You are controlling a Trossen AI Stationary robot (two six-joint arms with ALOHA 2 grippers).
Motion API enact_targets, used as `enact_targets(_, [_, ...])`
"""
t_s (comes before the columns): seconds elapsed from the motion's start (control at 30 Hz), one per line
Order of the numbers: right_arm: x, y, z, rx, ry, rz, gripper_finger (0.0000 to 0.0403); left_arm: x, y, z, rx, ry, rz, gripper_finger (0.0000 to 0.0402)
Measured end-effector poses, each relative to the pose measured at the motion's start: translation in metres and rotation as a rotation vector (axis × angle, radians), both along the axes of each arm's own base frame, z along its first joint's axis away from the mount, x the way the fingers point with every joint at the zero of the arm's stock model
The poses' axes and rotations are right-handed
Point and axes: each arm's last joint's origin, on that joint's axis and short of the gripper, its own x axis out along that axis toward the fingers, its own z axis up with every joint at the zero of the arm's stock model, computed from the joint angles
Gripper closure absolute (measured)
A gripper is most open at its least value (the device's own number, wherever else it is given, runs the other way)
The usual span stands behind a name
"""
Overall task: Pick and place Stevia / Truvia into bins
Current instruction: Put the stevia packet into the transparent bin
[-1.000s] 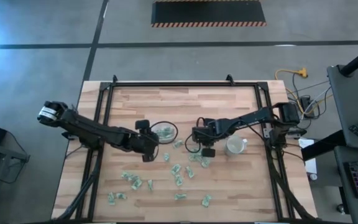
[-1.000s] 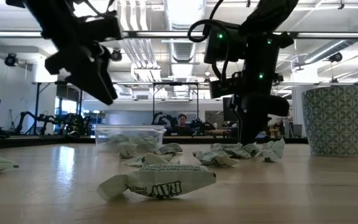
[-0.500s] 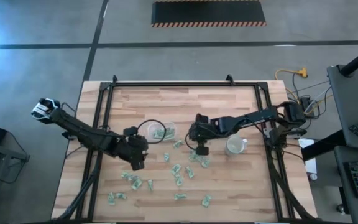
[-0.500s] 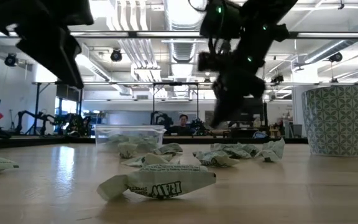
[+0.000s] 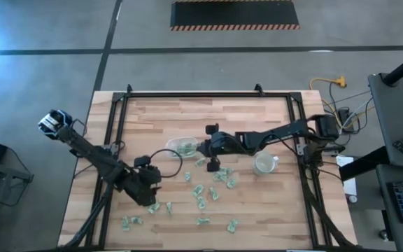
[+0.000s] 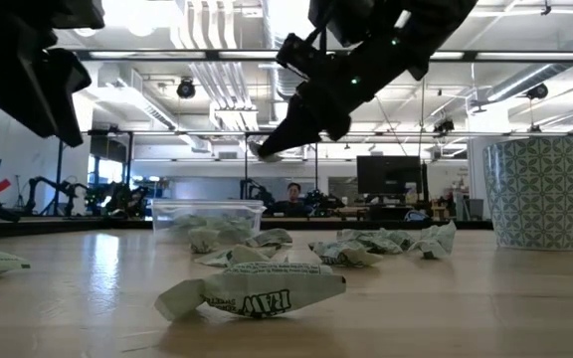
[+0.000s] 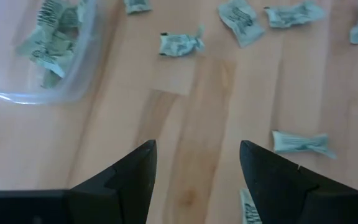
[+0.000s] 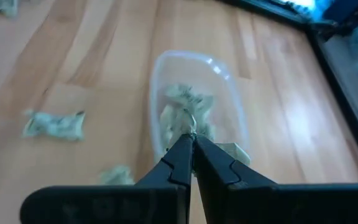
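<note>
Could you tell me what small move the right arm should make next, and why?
Probably ease forward a little and open over the clear tub. The right gripper is shut, raised off the table and pointed at the tub, which already holds packets. A pale scrap shows at its fingertips, likely a packet, though I cannot be sure. The left gripper hangs open over loose packets.

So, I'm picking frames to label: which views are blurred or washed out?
Low view: the nearest packet is sharp; bright ceiling lights leave both arms as dark shapes. Right wrist view: soft throughout, the clear tub hazy. High view: blue glare in its upper left corner.
</note>
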Motion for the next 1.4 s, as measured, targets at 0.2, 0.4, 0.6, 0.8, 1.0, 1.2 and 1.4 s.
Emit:
enact_targets(0.2, [0.009, -0.018, -0.008, 0.000, -0.062, -0.037, 0.0394, 0.001, -0.006, -0.007, -0.004, 0.018, 0.016, 0.0188])
enact_targets(0.4, [0.019, -0.030, -0.019, 0.052, -0.049, -0.069, 0.0394, 0.003, -0.010, -0.011, -0.019, 0.033, 0.003, 0.0188])
enact_targets(0.6, [0.031, -0.032, -0.021, 0.076, -0.034, -0.065, 0.0387, 0.003, -0.011, -0.011, -0.024, 0.033, -0.002, 0.0188])
enact_targets(0.8, [0.036, -0.037, -0.018, 0.089, 0.015, -0.077, 0.0326, 0.003, -0.012, -0.011, -0.024, 0.031, -0.005, 0.0188])
enact_targets(1.0, [0.032, -0.033, -0.001, 0.072, 0.022, -0.056, 0.0264, 0.003, -0.017, -0.022, -0.072, 0.072, -0.044, 0.0188])
enact_targets(1.2, [0.016, -0.019, 0.016, 0.064, 0.121, 0.009, 0.0248, 0.001, -0.028, -0.040, -0.134, 0.223, -0.077, 0.0189])
enact_targets(1.4, [0.007, -0.005, 0.025, 0.075, 0.160, 0.033, 0.0260, -0.002, -0.032, -0.049, -0.153, 0.330, -0.060, 0.0189])
